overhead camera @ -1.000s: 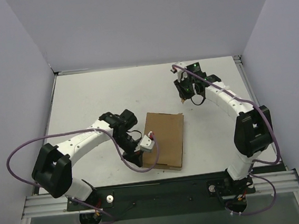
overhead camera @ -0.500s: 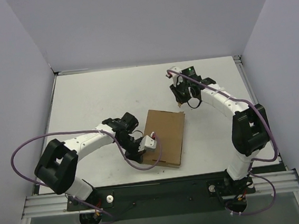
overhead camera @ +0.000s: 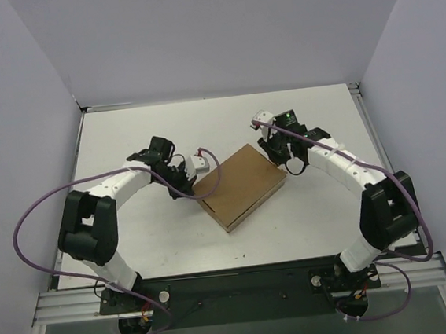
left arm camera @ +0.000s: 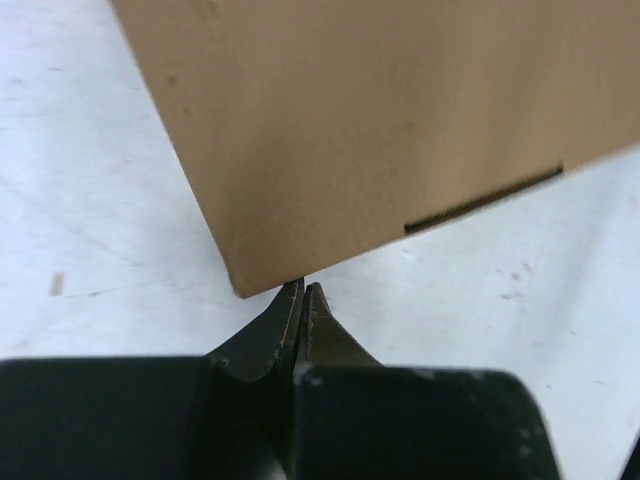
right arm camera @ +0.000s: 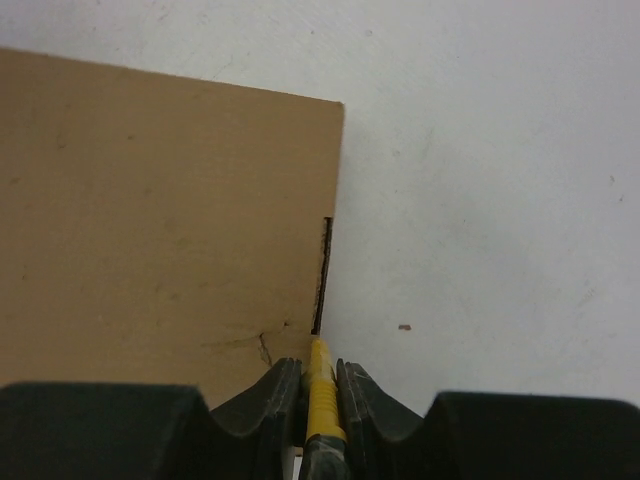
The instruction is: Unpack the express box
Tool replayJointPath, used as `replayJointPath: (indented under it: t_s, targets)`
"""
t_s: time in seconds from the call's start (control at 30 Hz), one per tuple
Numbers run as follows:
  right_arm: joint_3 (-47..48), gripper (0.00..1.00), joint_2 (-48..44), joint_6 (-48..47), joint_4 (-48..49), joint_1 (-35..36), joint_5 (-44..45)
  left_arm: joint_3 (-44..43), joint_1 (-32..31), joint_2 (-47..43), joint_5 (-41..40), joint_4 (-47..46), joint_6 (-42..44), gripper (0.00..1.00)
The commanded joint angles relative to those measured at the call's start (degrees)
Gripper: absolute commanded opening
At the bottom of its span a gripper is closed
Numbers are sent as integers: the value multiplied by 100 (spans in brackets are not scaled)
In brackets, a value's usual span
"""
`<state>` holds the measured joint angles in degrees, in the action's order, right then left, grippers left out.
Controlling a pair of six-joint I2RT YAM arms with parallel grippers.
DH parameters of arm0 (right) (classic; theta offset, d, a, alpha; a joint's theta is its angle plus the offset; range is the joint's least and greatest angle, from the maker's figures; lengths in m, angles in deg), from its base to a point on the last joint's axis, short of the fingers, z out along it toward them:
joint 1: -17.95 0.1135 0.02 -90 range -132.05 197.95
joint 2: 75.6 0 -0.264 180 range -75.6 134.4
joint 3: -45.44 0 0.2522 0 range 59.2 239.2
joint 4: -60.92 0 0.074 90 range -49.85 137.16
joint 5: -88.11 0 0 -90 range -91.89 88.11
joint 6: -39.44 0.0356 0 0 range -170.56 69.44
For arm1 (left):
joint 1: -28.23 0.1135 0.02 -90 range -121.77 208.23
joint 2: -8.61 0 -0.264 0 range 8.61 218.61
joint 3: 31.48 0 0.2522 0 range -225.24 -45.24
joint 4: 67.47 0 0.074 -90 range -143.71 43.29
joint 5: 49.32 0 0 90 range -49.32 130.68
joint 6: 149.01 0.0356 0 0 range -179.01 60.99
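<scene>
The express box (overhead camera: 241, 186) is a flat brown cardboard mailer, lid shut, lying turned at an angle in the middle of the white table. My left gripper (overhead camera: 194, 187) is shut and empty, its tips (left arm camera: 303, 290) touching the box's left corner (left arm camera: 380, 120). My right gripper (overhead camera: 274, 155) is at the box's far right edge, shut on a small yellow-handled tool (right arm camera: 319, 392). The tool's tip touches the end of a dark slit (right arm camera: 322, 275) along the edge of the box (right arm camera: 150, 220).
Grey walls close in the white table (overhead camera: 126, 145) at the left, back and right. A metal rail (overhead camera: 242, 287) with the arm bases runs along the near edge. Purple cables (overhead camera: 23, 226) loop off both arms.
The box has turned and slid away from the near edge. My left gripper swung from its near-left edge round to its left corner. My right gripper stayed near the far right edge.
</scene>
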<state>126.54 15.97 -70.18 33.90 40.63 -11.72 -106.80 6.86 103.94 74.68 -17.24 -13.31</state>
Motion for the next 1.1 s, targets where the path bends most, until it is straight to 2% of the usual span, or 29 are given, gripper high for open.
replayJointPath:
  t_s: [0.0, 0.13, 0.3, 0.47, 0.5, 0.57, 0.6, 0.67, 0.7, 0.77, 0.83, 0.93, 0.97, 1.0, 1.07]
  targets:
    - [-369, 0, -788, -174, -378, 360, 42, -637, 299, 337, 45, -676, -384, 0]
    - [-756, 0, -1271, 10, -782, 720, -11, -779, 597, 434, 28, -956, -798, 0]
    - [-985, 0, -1686, 63, -1467, 896, -107, -411, 958, 118, 116, -1054, -1035, 0]
    - [-582, 0, -1695, -226, -2031, 696, 147, -137, 1327, -408, 151, -1098, -1598, 0]
    - [-180, 0, -1617, -262, -2249, 581, 34, -146, 1354, -488, 168, -1011, -1712, 0]
    - [287, 0, -1494, -314, -2453, 335, -264, -137, 1372, -751, 352, -966, -1835, 1]
    - [690, 0, -1371, -437, -2602, 134, -727, -154, 1372, -814, 501, -914, -1949, 3]
    - [983, 0, -1309, -665, -2638, -35, -1361, -242, 1381, -893, 1227, -887, -2090, 4]
    - [1079, 0, -1274, -1023, -2638, -79, -1973, -277, 1337, -867, 1519, -878, -2160, 3]
    - [1352, 0, -1186, -1368, -2629, -44, -2617, -391, 1241, -666, 2116, -940, -2379, 1]
    - [1536, 0, -993, -1702, -2647, 131, -3348, -549, 1004, -464, 2347, -914, -2424, 0]
    - [1564, 0, -720, -2097, -2594, 656, -3702, -533, 739, 10, 2550, -1158, -2783, 0]
    - [1546, 0, -572, -2160, -2525, 772, -3754, -472, 704, 99, 2585, -1351, -3185, 0]
    - [1511, 0, -500, -2134, -2402, 860, -3798, -419, 695, 178, 2620, -1718, -3355, 0]
    - [1398, 0, -282, -1678, -1912, 1098, -3597, -401, 642, 424, 2629, -1827, -3453, 0]
